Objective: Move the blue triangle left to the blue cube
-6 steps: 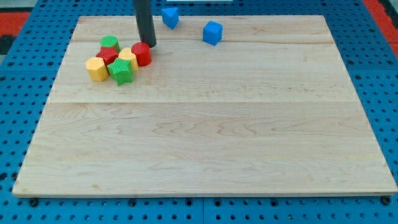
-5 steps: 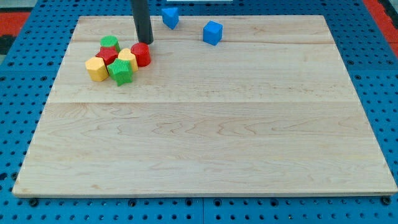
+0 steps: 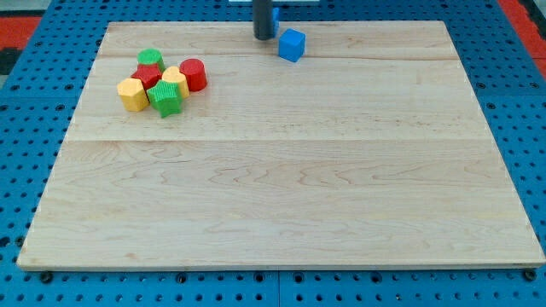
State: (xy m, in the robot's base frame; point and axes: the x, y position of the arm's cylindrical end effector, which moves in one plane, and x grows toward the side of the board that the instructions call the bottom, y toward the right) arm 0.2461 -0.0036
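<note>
Blue triangle [image 3: 275,14]: almost wholly hidden. Only a sliver of blue shows at the rod's right edge, just up and to the view's left of the blue cube [image 3: 292,44]. Shape not readable from the sliver; I take it for the triangle because no other blue piece shows on the bench [image 3: 341,213].

Cube: sits near the bench's top edge, free on all sides, a narrow gap between it and the rod.

My tip [image 3: 264,38]: just to the view's left of the cube, level with its top face, not touching it. Whether it touches the triangle cannot be told; the rod covers the contact side.

Why so placed (judgement): the triangle belongs on the cube's left, and the sliver already lies close to that side, though a little too far toward the view's top. The rod stands in the very slot the triangle should fill, so a small nudge toward the view's bottom looks needed, without bumping the cube.

Arm pose: the rod comes straight down from the view's top edge, upright, only its lower length in frame. No pincer on this arm, so there is nothing spread or pressed together to report.

Well to the cube's left and a bit lower: a tight cluster [image 3: 162,81] of red, green and yellow blocks, clear of the work.
</note>
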